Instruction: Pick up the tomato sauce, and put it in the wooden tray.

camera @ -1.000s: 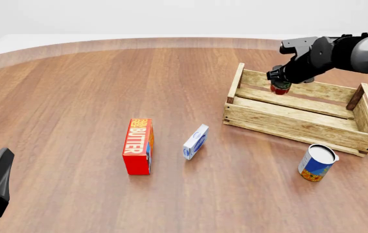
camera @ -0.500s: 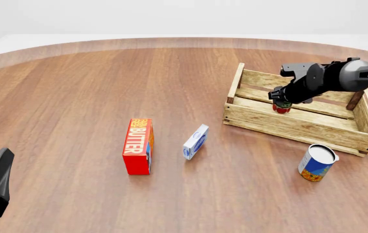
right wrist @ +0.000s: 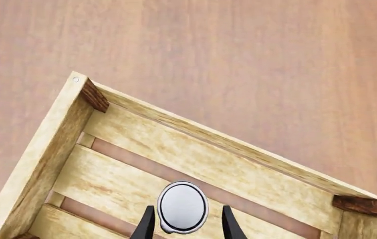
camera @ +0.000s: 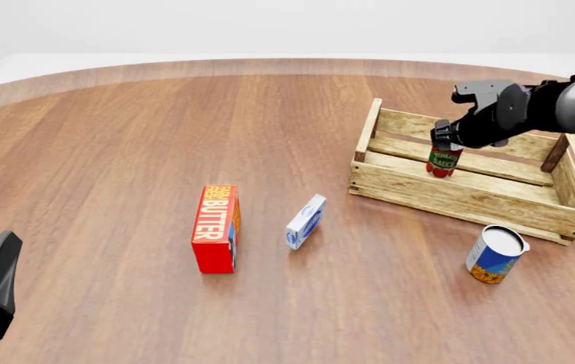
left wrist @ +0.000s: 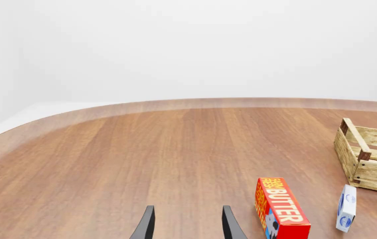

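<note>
We find the right gripper (right wrist: 182, 224) fingers (right wrist: 146, 225) spread just wider than the tomato sauce (camera: 444, 160), flanking its silver top; contact cannot be confirmed. The can stands upright inside the wooden tray (camera: 459, 196), toward the table's far right edge. Risk: a finger catching the can on withdrawal could topple it. The left gripper (left wrist: 186, 225) is parted, holding nothing.

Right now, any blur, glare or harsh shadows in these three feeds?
Front view: sharp all over, flat even light, only faint soft shadows under the butter box and the big can. Right wrist view: crisp, a mild sheen on the sauce can lid, no blown glare. Left wrist view: clean, the backdrop plain white.
</note>
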### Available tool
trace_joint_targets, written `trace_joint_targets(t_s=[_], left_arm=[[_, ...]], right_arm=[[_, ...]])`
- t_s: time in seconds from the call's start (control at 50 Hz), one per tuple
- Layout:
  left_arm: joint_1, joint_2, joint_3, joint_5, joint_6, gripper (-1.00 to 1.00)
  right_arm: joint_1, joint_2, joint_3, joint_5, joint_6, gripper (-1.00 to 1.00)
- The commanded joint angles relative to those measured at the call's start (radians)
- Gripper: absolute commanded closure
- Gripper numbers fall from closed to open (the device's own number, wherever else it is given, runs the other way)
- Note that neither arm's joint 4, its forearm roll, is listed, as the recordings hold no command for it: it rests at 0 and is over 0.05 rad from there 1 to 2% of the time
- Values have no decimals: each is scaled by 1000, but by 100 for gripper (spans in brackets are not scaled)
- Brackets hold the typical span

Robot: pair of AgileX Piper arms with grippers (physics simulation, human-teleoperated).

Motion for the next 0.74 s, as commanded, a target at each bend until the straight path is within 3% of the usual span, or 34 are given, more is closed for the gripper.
trace_joint_targets(t_s=[0.02, 0.06, 0.32, 0.64, 0.68, 0.74], left_arm=[[0, 0, 0, 0, 0, -100], [0, 0, 0, 0, 0, -100], [0, 0, 0, 0, 0, -100], [0, 0, 0, 0, 0, -100], [0, 0, 0, 0, 0, -100], [0, 0, 0, 0, 0, -100]], right_arm=[[-5, -128, -2, 51, -17, -100], [27, -274, -35, 135, -44, -100], [78, -420, -20, 182, -71, -100], [154, -483, 192, 26, 14, -100], [155, -491, 197, 26, 12, -100], [144, -609, 226, -3, -41, -100]])
